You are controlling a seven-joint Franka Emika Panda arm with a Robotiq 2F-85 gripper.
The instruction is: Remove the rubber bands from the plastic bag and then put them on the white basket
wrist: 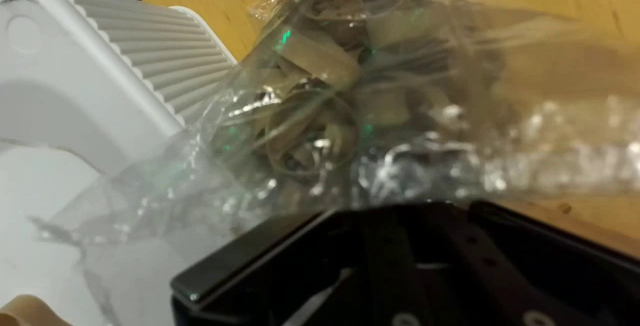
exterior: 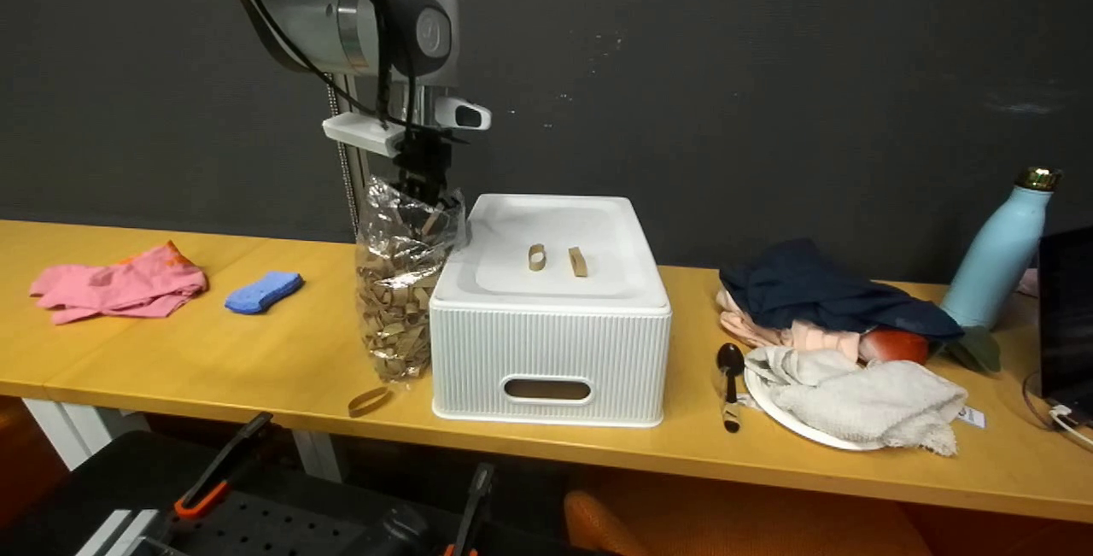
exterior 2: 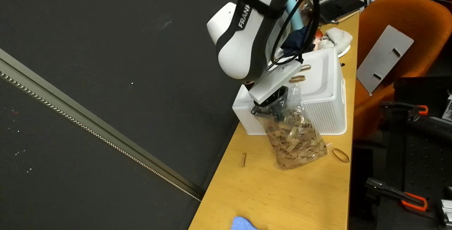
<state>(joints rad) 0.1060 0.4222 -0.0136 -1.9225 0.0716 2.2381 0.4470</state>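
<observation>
"Rubber bands (exterior: 393, 317) crowd the clear plastic bag (exterior: 376, 206) standing on the table (exterior: 213, 368); operating from a distance, I have the gripper (exterior: 424, 201) at its mouth, the bag's twelve o'clock in an exterior view."

"And the jaws?"

"I cannot tell: crinkled plastic hides the tips in the wrist view, so wide, narrow or holding a loop is unconfirmed."

"Which step is in hand?"

"Extraction, I judge, and far from done. Two loose bands (exterior: 578, 262) lie atop the white basket (exterior: 551, 347), which looks upturned, at the bag's three o'clock; a stray band (exterior: 371, 406) rests on the table between six and seven."

"What does the next move call for?"

"I'd want one band pinched free of plastic, lifted toward twelve until clear of the bag, then carried toward three and released."
</observation>
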